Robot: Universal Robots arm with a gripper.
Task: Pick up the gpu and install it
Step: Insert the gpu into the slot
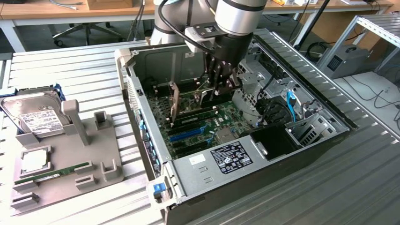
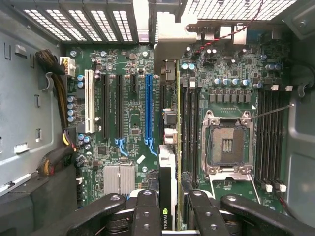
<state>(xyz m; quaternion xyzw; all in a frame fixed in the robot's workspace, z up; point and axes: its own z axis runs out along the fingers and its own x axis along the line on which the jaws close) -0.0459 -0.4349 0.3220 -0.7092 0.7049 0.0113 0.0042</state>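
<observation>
GPU [image 1: 201, 95] hangs on edge in the gripper [image 1: 222, 89] in your exterior view, pinched between the fingers inside the open computer case [image 1: 206, 185], over the motherboard [image 1: 200, 126]. In your wrist view the gripper [image 2: 173, 216] has its fingers [image 2: 146, 214] part-closed on the card [image 2: 168, 177], one on each face. The card runs straight out ahead of them to its silver bracket [image 2: 170, 42], with the blue slot [image 2: 148, 113] just outside one finger and the CPU socket [image 2: 227, 145] beyond the other.
</observation>
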